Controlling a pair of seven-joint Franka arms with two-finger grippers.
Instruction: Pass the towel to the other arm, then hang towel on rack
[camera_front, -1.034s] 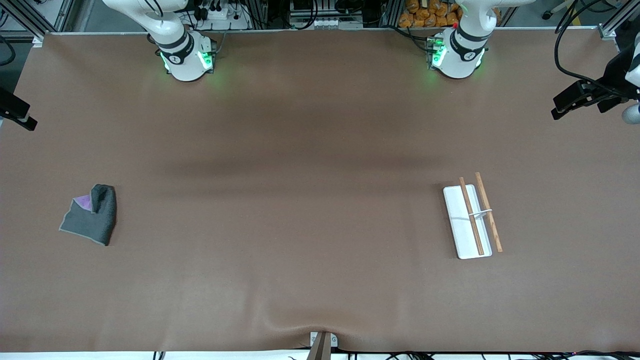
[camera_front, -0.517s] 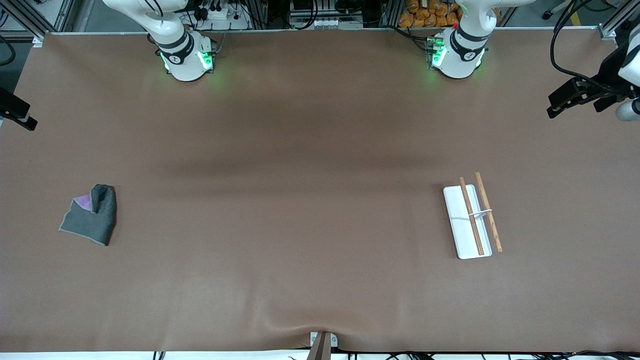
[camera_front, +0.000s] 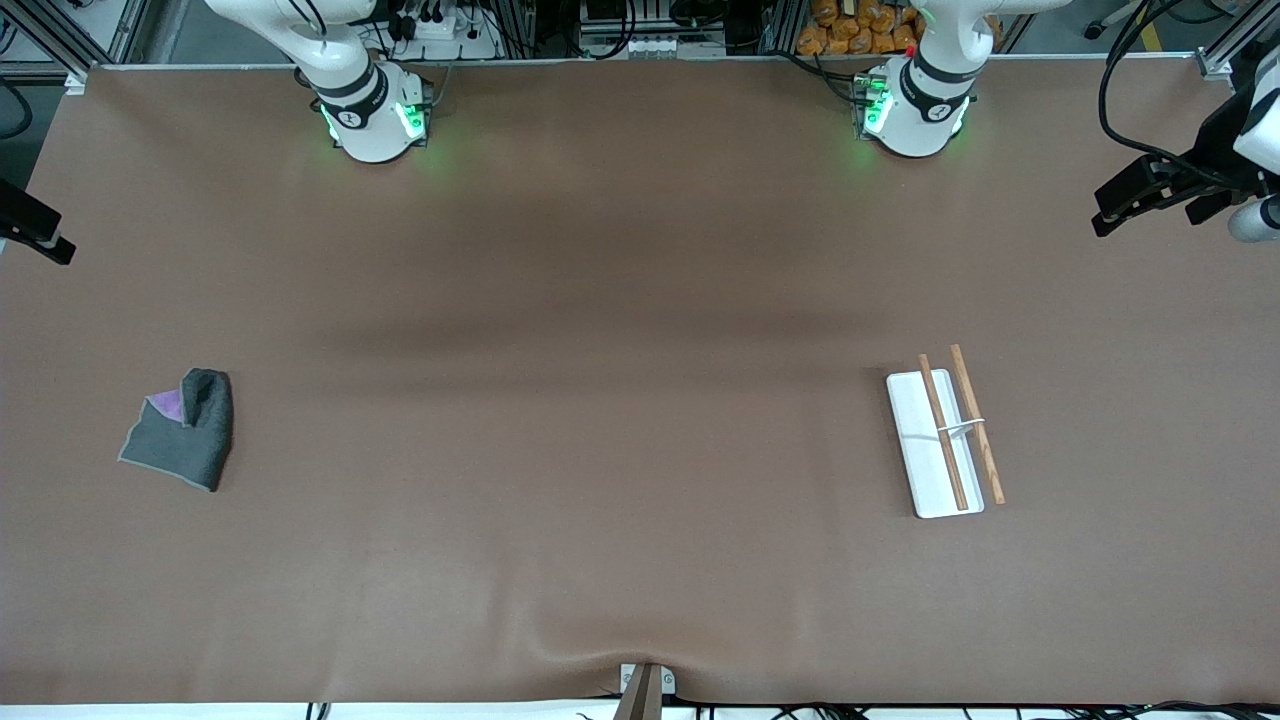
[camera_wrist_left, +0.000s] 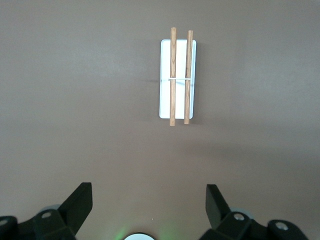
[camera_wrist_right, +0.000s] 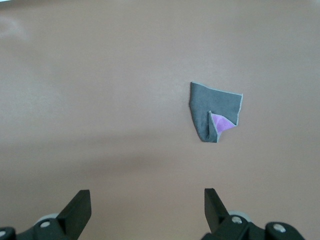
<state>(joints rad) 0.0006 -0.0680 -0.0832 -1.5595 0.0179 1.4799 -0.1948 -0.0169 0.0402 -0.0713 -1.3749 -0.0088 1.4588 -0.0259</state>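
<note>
The towel (camera_front: 180, 432) lies crumpled on the table toward the right arm's end, dark grey with a purple corner folded up. In the right wrist view the towel (camera_wrist_right: 212, 111) lies well below my right gripper (camera_wrist_right: 146, 202), which is open and holds nothing. The rack (camera_front: 925, 445), a white base with two brown rods, lies toward the left arm's end. In the left wrist view the rack (camera_wrist_left: 164, 97) lies well below my left gripper (camera_wrist_left: 148, 197), open and holding nothing. Both hands hang high at the table's two ends.
A brown mat (camera_front: 600, 420) covers the table. The two arm bases (camera_front: 375, 120) (camera_front: 915, 115) stand along the edge farthest from the front camera. A small mount (camera_front: 642, 685) sits at the nearest edge.
The left arm's hand has drifted slightly at its end of the table. The towel and the rack have not moved.
</note>
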